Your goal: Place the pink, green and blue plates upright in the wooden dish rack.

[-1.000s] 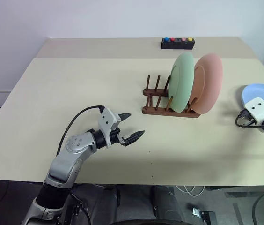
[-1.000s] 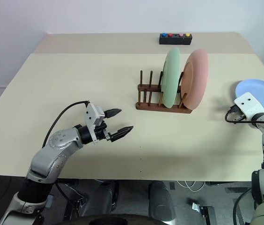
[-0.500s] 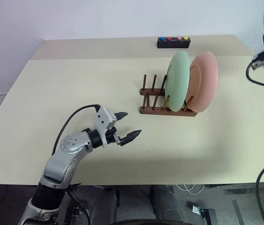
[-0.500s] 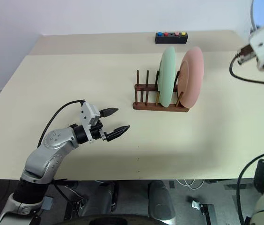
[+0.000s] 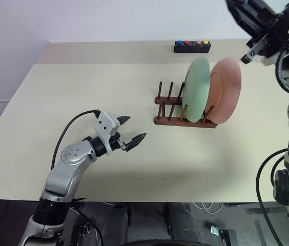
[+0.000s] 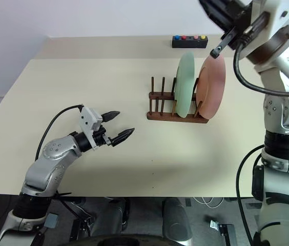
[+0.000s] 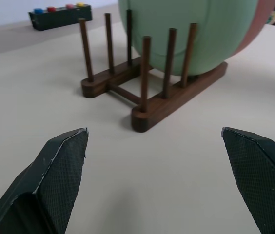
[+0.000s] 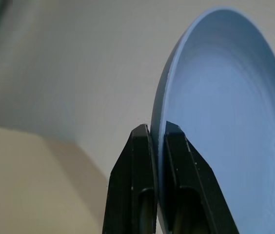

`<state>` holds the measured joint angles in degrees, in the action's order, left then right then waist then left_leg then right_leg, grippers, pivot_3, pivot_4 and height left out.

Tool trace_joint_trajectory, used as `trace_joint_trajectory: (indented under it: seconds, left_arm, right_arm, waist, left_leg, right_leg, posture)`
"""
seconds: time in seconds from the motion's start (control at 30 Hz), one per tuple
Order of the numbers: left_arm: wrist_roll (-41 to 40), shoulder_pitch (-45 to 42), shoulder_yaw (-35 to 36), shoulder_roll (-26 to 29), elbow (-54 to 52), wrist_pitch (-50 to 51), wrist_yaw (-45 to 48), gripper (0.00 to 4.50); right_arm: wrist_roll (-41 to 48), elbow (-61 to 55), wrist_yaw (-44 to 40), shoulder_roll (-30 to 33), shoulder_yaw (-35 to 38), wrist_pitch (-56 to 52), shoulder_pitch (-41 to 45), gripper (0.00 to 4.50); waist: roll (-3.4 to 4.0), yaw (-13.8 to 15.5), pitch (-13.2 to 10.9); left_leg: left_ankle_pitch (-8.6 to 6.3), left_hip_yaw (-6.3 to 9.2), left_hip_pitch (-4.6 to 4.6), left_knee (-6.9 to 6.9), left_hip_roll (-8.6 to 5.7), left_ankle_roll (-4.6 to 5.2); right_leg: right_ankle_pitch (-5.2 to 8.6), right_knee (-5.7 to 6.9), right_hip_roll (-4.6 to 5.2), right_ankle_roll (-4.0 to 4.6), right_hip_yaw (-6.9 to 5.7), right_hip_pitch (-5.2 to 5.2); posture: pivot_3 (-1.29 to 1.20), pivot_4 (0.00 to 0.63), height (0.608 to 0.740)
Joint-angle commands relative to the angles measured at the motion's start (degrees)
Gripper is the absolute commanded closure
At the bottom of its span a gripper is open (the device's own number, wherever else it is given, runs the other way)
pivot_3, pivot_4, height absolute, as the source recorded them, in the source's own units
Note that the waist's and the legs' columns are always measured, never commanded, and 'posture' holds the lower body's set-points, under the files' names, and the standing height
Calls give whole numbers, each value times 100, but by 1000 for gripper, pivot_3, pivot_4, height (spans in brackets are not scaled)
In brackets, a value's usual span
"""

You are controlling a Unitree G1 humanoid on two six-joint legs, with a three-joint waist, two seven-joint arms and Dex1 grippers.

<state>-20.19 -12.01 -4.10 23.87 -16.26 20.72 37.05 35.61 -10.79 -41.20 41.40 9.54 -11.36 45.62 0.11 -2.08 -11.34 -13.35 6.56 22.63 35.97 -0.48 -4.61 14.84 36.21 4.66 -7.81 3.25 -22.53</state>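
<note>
Up above the wooden dish rack (image 5: 185,110), right end effector (image 8: 156,146) pinched the blue plate (image 8: 225,122) edge-on, free slots down-left; left end effector (image 5: 131,133) idled open.

- The wooden dish rack (image 5: 178,109) is dark brown, with 2 parallel base rails joined by crossbars, each rail carrying a row of upright pegs. It stands on the table's far half, toward the right.
- The green plate (image 5: 197,89) is pale mint, round and shallow. It stands upright on edge between the pegs, at the rack's right end.
- The pink plate (image 5: 227,91) is salmon, round and of about equal size. It stands upright just beside the green plate, at the rack's rightmost slot.
- The blue plate (image 8: 230,126) is light blue, round and shallow. It is off the table, pinched at its rim, seen at a slant against the wall.
</note>
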Motion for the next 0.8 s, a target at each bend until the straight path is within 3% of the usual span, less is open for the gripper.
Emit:
trace_joint_trajectory:
  seconds: [0.03, 0.2, 0.4, 0.8]
  left_arm:
    - [20, -46, 387, 170, 35, -198, -16, 0]
    - [24, -6, 551, 325, 168, -288, 72, 0]
    - [93, 96, 537, 342, 169, -349, 57, 0]
    - [108, 178, 544, 316, 163, -371, 47, 0]
  right_arm:
    - [1457, -907, 102, -339, 130, -863, -5, 4479]
    - [2500, -1231, 1003, -1025, 98, -1740, -57, 4479]
    - [3056, -1126, 2225, -1856, -40, -2389, -254, 4479]
    - [3000, -1008, 3565, -2573, -54, -2817, -802, 4479]
  waist:
    - [0, -23, 0]
    - [0, -33, 0]
    - [-3, -17, 2]
    - [-3, -35, 2]
  left_leg:
    - [0, 1, 0, -2, 1, 0]
    - [0, 1, 0, -5, 3, 1]
    - [0, 1, 6, -4, 3, 1]
    - [0, 1, 29, -5, 4, 1]
  right_leg:
    - [0, 1, 0, 0, 0, -1]
    - [0, 4, -2, 1, 0, -7]
    - [0, 3, -2, 1, -1, -11]
    - [-1, 9, -5, 1, -1, -38]
  posture:
    - [0, 150, 734]
    - [0, 150, 734]
    - [0, 150, 734]
    - [0, 150, 734]
